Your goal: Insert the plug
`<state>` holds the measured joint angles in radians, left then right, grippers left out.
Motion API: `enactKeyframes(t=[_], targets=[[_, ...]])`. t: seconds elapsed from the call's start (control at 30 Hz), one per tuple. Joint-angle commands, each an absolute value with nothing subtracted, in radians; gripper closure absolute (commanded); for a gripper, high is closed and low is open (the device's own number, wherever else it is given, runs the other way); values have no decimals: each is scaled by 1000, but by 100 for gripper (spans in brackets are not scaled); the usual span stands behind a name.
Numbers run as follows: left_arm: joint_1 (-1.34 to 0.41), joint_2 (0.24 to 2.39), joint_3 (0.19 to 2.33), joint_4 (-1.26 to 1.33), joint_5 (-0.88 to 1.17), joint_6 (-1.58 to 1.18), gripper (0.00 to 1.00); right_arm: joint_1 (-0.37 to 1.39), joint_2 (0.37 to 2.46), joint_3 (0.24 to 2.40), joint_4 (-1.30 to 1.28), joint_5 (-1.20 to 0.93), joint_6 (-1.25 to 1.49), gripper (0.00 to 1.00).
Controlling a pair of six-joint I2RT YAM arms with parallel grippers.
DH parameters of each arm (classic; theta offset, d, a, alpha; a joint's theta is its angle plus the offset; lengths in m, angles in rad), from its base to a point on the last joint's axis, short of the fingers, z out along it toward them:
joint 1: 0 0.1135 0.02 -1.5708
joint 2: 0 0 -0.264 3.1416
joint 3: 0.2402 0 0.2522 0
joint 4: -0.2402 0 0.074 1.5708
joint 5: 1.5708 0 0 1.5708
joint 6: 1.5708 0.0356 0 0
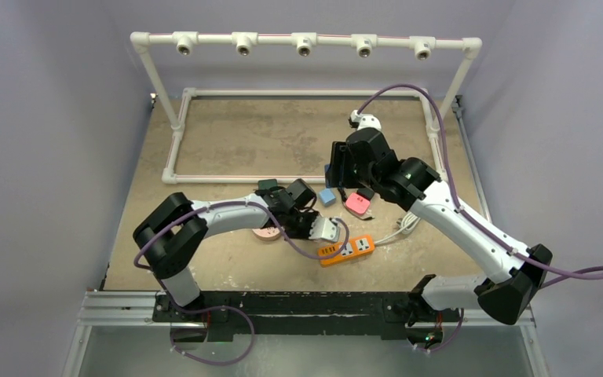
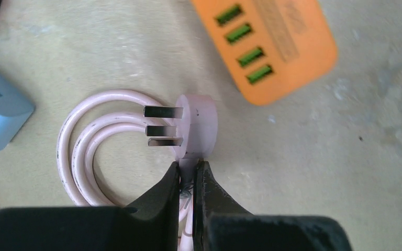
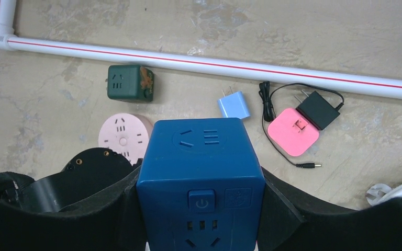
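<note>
My left gripper (image 2: 188,166) is shut on the neck of a pale pink plug (image 2: 199,125), just behind its round head. The three flat prongs point left and the cord (image 2: 78,151) coils on the table below. An orange power strip (image 2: 267,47) lies just beyond the plug, green sockets facing up. In the top view the left gripper (image 1: 320,228) hangs next to the strip (image 1: 347,250). My right gripper (image 3: 201,188) is shut on a dark blue cube socket (image 3: 201,157), held above the table with a three-hole outlet facing the camera.
On the table are a green cube socket (image 3: 131,82), a round pink socket (image 3: 123,135), a light blue charger (image 3: 234,107), a pink square adapter (image 3: 293,130) and a black adapter (image 3: 319,111) with a thin cable. A white PVC frame (image 3: 241,67) runs behind them.
</note>
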<state>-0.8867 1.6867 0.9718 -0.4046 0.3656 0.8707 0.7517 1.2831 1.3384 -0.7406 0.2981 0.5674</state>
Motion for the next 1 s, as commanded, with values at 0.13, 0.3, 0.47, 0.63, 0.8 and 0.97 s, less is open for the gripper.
enactKeyframes(t=[0.13, 0.3, 0.47, 0.63, 0.8, 0.97], targets=[[-888, 1722, 967, -328, 207, 284, 100, 731, 1262, 1370, -712, 304, 549, 90], [-888, 1701, 974, -317, 241, 74, 95, 732, 1275, 1377, -711, 291, 549, 89], [-887, 1682, 1014, -342, 289, 70, 33, 730, 1279, 1400, -727, 287, 550, 87], [-860, 1633, 1082, -440, 270, 72, 1, 731, 1279, 1414, -756, 291, 549, 87], [-805, 1565, 1201, -597, 306, 104, 1, 731, 1284, 1428, -776, 283, 551, 87], [-622, 1513, 1291, -758, 450, 197, 1, 732, 1307, 1437, -768, 242, 498, 88]])
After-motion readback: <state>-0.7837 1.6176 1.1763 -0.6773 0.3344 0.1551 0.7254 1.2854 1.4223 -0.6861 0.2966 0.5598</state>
